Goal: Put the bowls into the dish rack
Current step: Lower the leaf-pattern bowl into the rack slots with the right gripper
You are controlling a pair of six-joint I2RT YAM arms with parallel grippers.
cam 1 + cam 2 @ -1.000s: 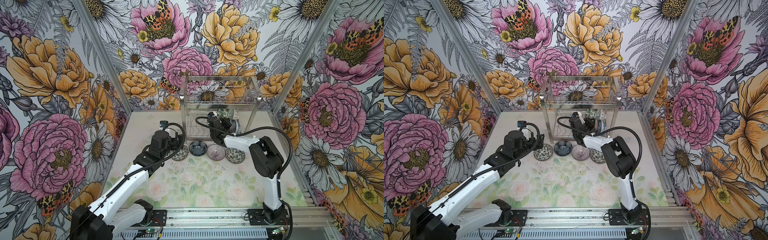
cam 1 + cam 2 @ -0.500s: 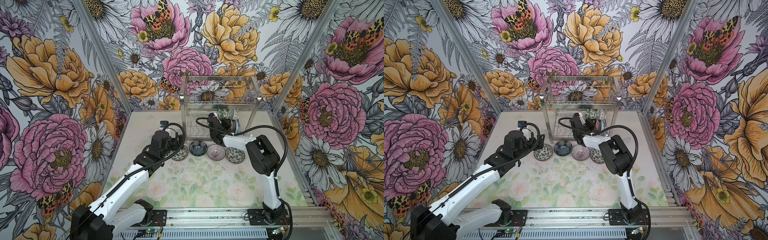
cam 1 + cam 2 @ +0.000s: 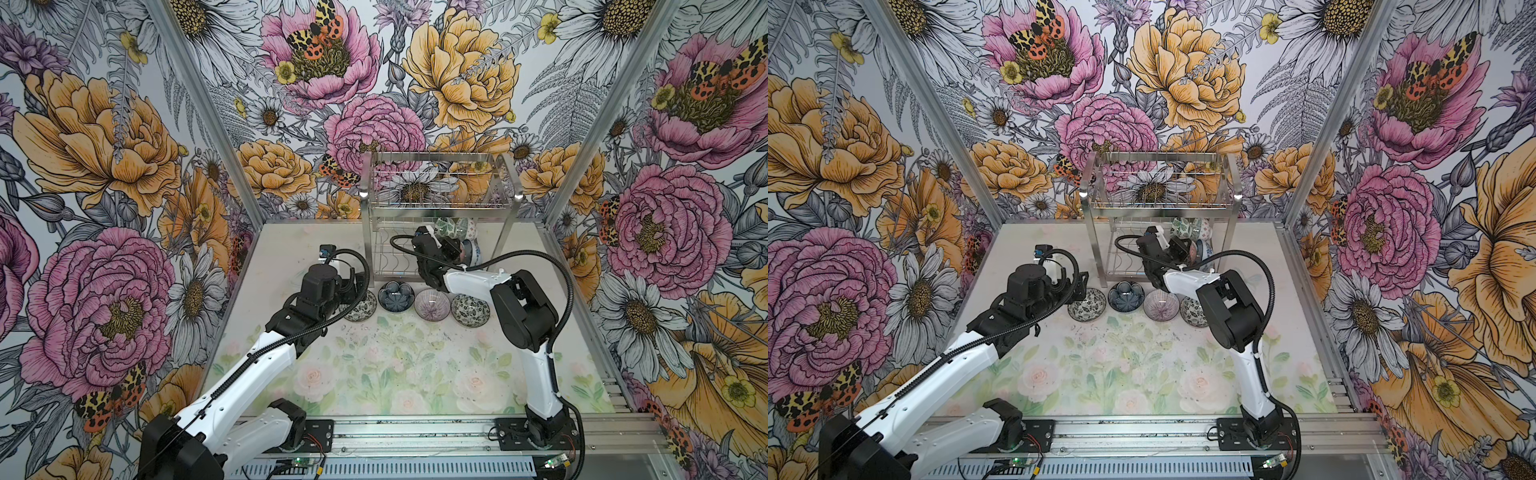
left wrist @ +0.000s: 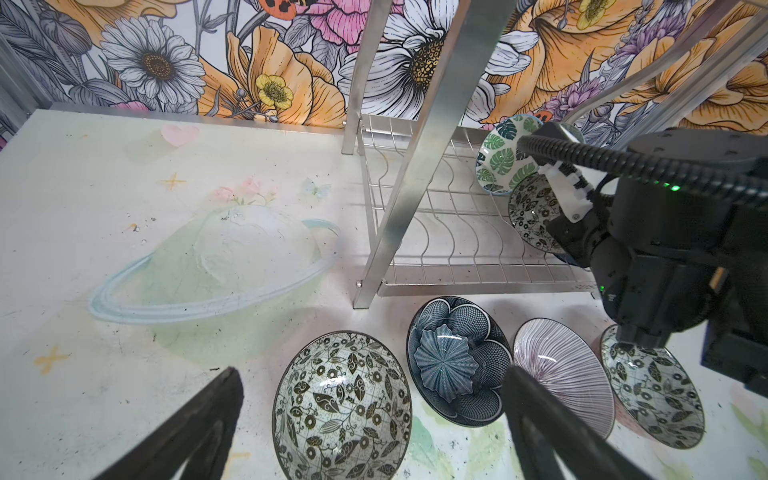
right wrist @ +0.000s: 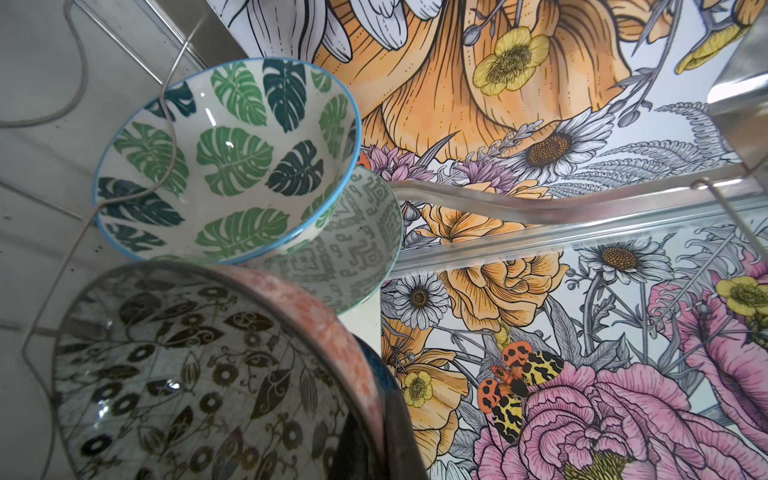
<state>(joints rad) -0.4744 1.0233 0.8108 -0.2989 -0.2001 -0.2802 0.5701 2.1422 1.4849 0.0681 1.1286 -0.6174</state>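
Gripping rim, right end effector (image 3: 457, 252) holds floral bowl (image 5: 187, 374) on edge.

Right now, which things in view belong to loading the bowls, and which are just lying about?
Job: dish rack; left floral bowl, blue bowl, pink-lined bowl and right floral bowl on the table; green leaf bowl racked; held floral bowl in the shut right pincer; open left pincer.
Just there: painted tabletop; flowered walls.

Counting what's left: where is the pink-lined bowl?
In both top views the pink-lined bowl sits before the dish rack, between the blue bowl and the rightmost black-white bowl.
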